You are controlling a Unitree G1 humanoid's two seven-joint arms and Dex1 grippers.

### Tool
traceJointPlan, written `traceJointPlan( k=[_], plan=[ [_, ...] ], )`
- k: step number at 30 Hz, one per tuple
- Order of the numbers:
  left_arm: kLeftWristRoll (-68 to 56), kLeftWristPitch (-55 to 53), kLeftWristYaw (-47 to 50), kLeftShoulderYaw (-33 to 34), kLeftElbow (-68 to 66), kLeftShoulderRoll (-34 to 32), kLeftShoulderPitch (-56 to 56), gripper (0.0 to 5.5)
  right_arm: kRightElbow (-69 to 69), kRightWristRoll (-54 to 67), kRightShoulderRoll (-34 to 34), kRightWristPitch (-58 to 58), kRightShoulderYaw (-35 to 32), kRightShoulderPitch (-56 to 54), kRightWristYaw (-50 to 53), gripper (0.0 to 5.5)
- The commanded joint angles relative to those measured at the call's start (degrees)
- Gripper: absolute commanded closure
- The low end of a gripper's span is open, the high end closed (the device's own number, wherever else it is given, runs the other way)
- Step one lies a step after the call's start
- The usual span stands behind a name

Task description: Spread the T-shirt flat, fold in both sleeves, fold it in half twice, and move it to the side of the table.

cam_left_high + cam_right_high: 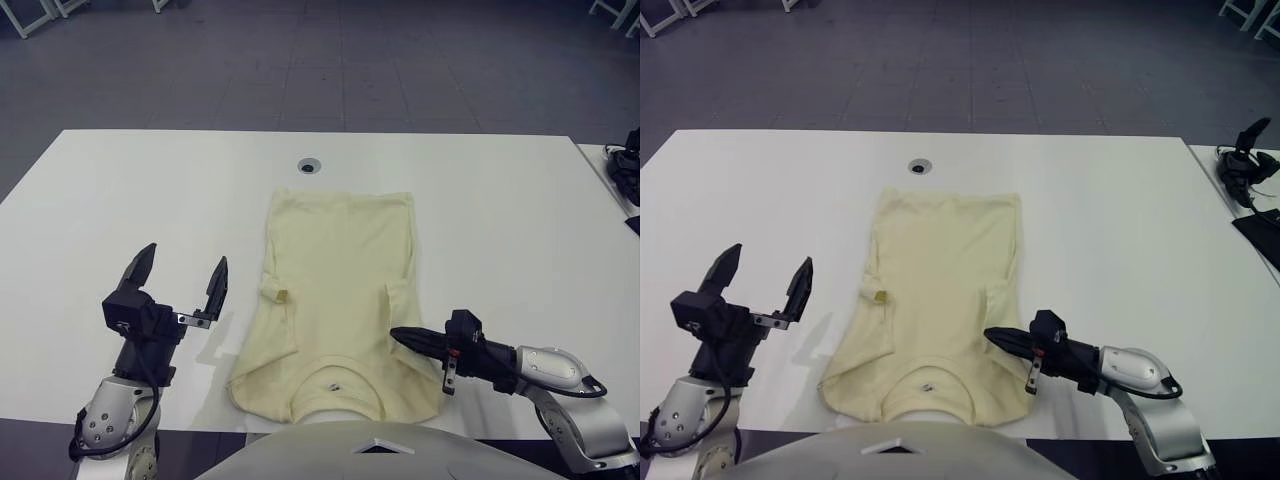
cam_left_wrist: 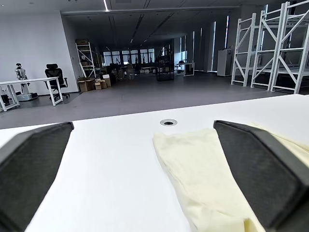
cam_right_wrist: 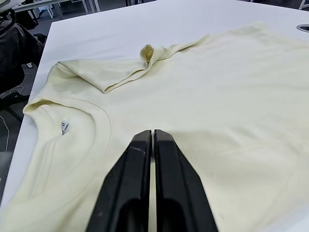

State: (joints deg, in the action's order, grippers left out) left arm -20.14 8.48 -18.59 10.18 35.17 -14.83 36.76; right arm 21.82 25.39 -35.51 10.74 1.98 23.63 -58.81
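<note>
White bench (image 1: 520, 200) carries it all. The right pincer (image 1: 396, 335), fingers pressed together and empty, sits low over the near right shoulder of the T-shirt (image 1: 335, 250). The left pincer (image 1: 186, 258) gapes wide beside the opposite edge. Both sleeves look folded in, so the first half-fold seems next: grip both shoulders and carry them to the hem.

The hall has a grey floor (image 2: 145, 99), white metal racks (image 2: 263, 48) along one side, a black office chair (image 2: 54, 75) (beside a white desk (image 2: 29, 81)) and far windows (image 2: 130, 56).

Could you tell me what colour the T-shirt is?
The T-shirt is pale yellow, clearest in left eye view.
</note>
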Motion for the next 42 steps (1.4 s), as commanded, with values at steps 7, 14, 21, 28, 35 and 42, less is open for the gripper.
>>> traceJointPlan(
  k=[7, 14, 21, 28, 35, 42],
  plan=[
    [0.8, -0.5, -1.3, 0.0, -0.5, -0.2, -0.5, 0.1, 6.6, 14.6, -1.7, 8.2, -4.2, 1.1, -2.0, 3.75],
    [18.6, 9.8, -3.5, 6.6, -4.3, -9.7, -3.4, 0.1, -2.6, 2.1, 1.2, -8.0, -15.0, -7.1, 8.2, 2.63],
    [40.9, 34.0, -7.9, 17.2, -18.9, -31.3, -2.1, 0.1, -13.7, -15.6, -6.6, -34.2, -22.7, -6.5, 7.5, 1.51],
    [49.5, 43.8, -9.7, 8.6, -22.2, -35.9, -0.6, 0.1, -23.8, -26.7, -10.8, -61.5, -15.4, -6.0, 6.3, 0.47],
    [50.7, 46.3, -9.2, 7.1, -23.1, -36.4, 1.1, 0.1, -30.7, -30.2, -15.2, -72.8, -11.7, -4.4, 7.9, 0.13],
    [52.1, 47.1, -9.0, 4.7, -24.5, -36.6, 2.6, 0.1, -33.3, -34.2, -19.3, -76.2, -8.4, -2.4, 9.9, 0.13]
  ],
)
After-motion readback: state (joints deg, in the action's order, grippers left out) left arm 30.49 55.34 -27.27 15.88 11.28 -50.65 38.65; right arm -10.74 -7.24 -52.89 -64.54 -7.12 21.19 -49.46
